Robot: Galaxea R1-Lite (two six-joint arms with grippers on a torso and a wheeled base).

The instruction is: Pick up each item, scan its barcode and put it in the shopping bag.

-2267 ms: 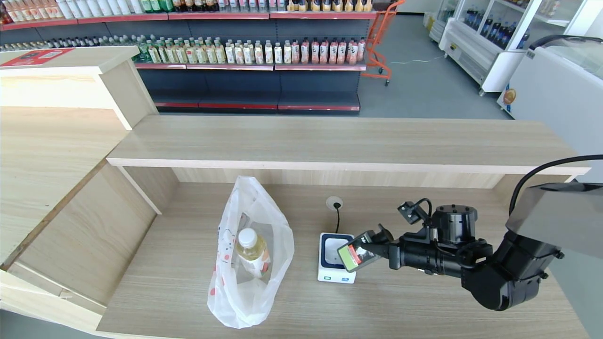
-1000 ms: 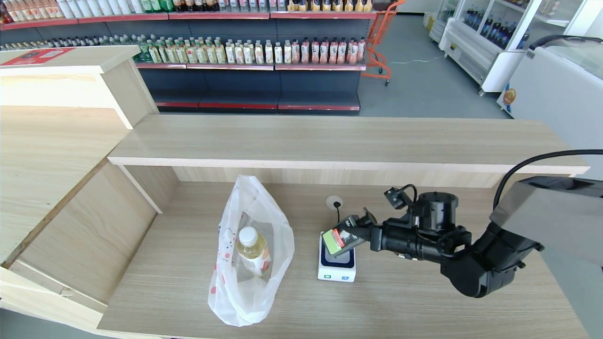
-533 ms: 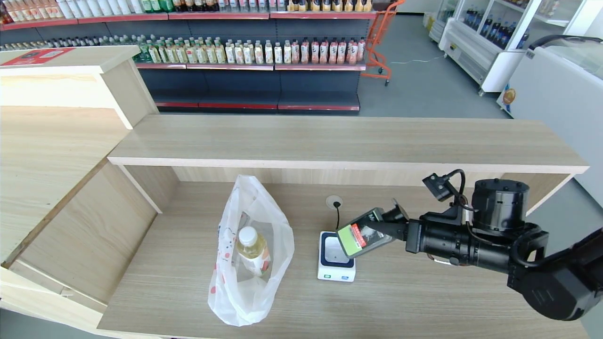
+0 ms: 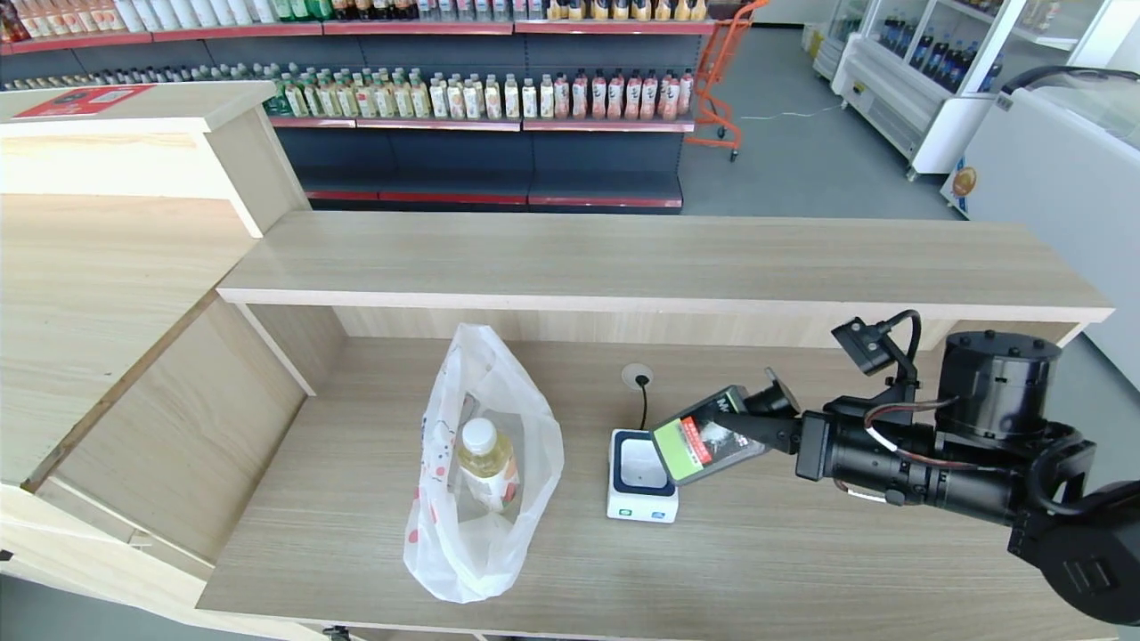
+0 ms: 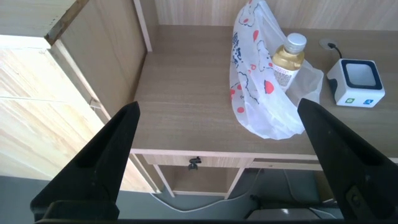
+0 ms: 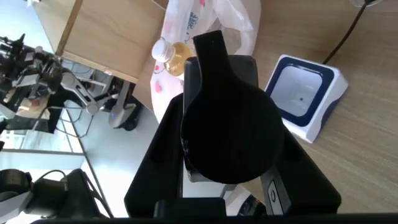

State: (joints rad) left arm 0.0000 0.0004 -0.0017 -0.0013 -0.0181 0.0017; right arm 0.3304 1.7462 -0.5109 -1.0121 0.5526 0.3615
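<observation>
**Box in right gripper, beside the scanner, not bagged yet**

Right gripper (image 4: 741, 420) was clamped shut on the box (image 4: 708, 436), with one finger on each broad side at the box's right end. The arm lay roughly level over the right half of the desk (image 4: 802, 561) and pointed toward the robot's left.

The box was dark with a green and red label. It was held tilted in the air, label face up toward the head camera. In the head view its lower left corner overlapped the right edge of the scanner (image 4: 639, 472). It looked raised off the scanner, but I couldn't judge the gap.

In the right wrist view the gripper body covered most of the box. The scanner (image 6: 301, 93) sat just past it, window up.

The scanner was a white block with a dark-framed window, mid-desk. Its cable (image 4: 643, 405) ran back to a round port in the desk top.

The shopping bag (image 4: 445, 534) stood left of the scanner, near it but not touching. It was thin white plastic with red spots, and its mouth was open. A bottle (image 4: 485, 458) with a white cap and yellow drink stood upright inside.

Left gripper (image 5: 219, 109) had its jaws spread wide and held nothing. It hung off the near edge of the desk. From there the bag (image 5: 261, 106), bottle (image 5: 287, 59) and scanner (image 5: 356, 81) were all well apart from it.

A raised counter ledge (image 4: 659, 267) ran behind the desk.
</observation>
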